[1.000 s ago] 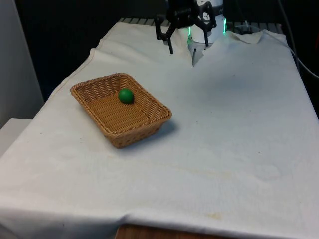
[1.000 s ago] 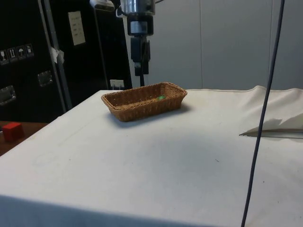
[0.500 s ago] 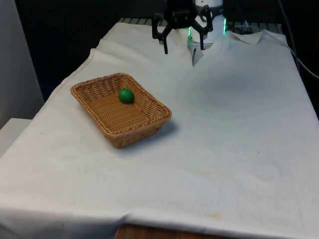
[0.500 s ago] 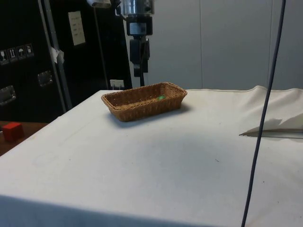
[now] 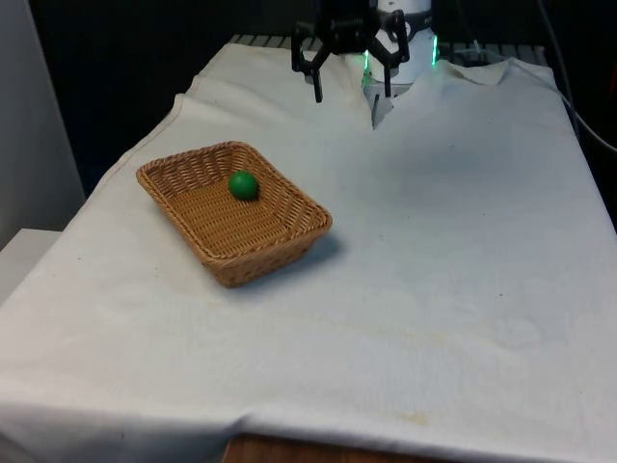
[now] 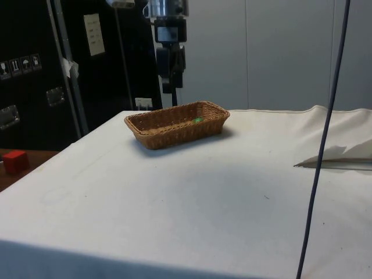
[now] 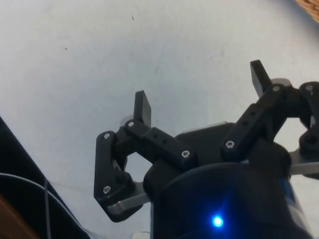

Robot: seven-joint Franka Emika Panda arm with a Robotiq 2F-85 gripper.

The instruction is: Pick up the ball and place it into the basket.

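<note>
You have a white cloth [image 5: 453, 241] over the table, rumpled along the top edge of the front view, with dark cabinets [image 6: 35, 70] filling the side view's left. The green ball [image 5: 243, 184] lies inside the wicker basket [image 5: 280, 234], left of centre in the front view. The gripper [image 5: 352, 87] hangs released and empty at top centre, well apart from the basket, while a dark cable [image 6: 325, 133] crosses the side view's right.

No wording can be read anywhere. In the side view a pale sheet [image 6: 93, 34] on the dark cabinet [image 6: 35, 70] carries print too small to make out, and a row of small white handling pictograms [image 6: 21, 64] sits on the same cabinet.
</note>
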